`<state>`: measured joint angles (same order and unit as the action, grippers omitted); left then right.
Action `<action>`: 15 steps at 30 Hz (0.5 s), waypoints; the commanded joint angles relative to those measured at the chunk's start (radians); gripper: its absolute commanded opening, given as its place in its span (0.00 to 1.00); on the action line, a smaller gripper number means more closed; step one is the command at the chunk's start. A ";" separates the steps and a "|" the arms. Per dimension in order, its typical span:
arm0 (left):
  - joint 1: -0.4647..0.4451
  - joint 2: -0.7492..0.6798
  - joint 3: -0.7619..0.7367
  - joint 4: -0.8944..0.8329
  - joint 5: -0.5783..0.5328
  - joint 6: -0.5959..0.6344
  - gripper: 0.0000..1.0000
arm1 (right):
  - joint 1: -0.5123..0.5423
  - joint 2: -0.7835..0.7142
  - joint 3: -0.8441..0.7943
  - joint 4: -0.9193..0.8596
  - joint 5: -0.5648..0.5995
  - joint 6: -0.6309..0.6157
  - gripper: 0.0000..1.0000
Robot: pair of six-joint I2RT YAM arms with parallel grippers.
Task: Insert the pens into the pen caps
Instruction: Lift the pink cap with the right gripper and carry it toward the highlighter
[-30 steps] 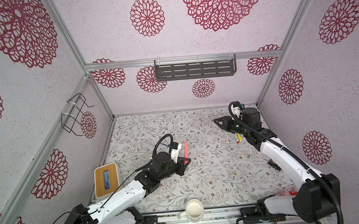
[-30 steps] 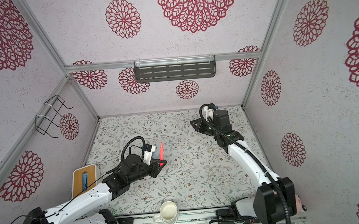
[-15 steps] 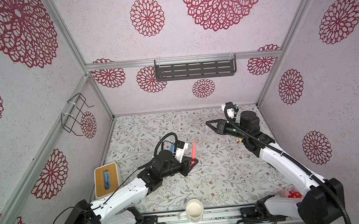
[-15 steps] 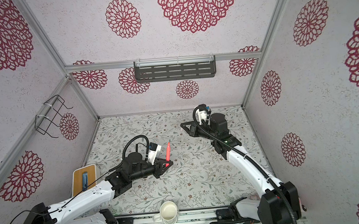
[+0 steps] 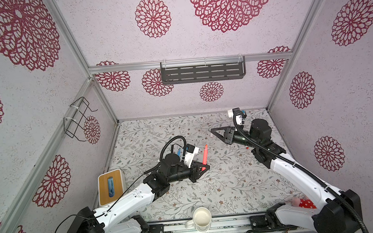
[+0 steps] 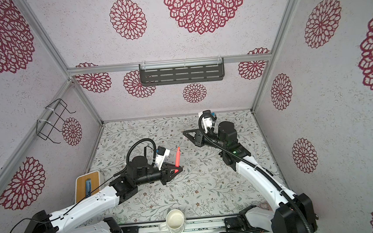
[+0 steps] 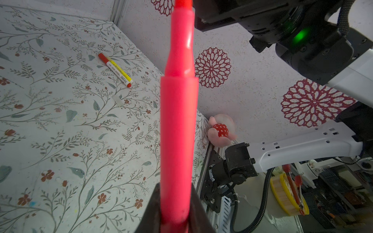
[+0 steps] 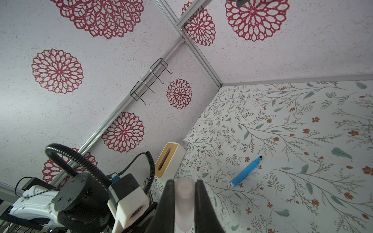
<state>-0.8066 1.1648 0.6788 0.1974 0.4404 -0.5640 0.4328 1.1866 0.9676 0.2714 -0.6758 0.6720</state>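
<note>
While a blue pen [image 8: 245, 174] lies loose, a mug [image 5: 202, 218] stands well apart.

A robotics laboratory test cell is shown, dressed to resemble a home. The enclosure is framed by aluminium profiles [image 5: 102, 98] and closed by panels [image 5: 197, 41] papered with red rosettes; the table [image 5: 232, 186] is covered in a floral print. A left arm [image 5: 128, 201] and a right arm [image 5: 299, 176] are mounted on a metal rail [image 5: 230, 222] along the near edge. Past the near right corner, cluttered workshop shelving [image 7: 333, 191] is glimpsed in the left wrist view.
</note>
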 commanded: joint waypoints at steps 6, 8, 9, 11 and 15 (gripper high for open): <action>-0.011 0.002 0.039 0.016 0.010 0.019 0.00 | 0.023 -0.049 -0.013 0.067 -0.018 -0.024 0.00; -0.014 0.005 0.043 0.016 0.009 0.020 0.00 | 0.029 -0.051 -0.015 0.068 -0.015 -0.024 0.00; -0.014 0.007 0.046 0.015 0.011 0.021 0.00 | 0.031 -0.054 -0.017 0.070 -0.015 -0.024 0.00; -0.016 0.011 0.050 0.013 0.012 0.022 0.00 | 0.036 -0.057 -0.018 0.070 -0.013 -0.025 0.00; -0.016 0.018 0.054 0.010 0.011 0.022 0.00 | 0.041 -0.062 -0.018 0.069 -0.011 -0.027 0.00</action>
<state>-0.8135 1.1744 0.7071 0.1970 0.4408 -0.5598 0.4683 1.1625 0.9436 0.2844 -0.6777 0.6716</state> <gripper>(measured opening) 0.184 0.160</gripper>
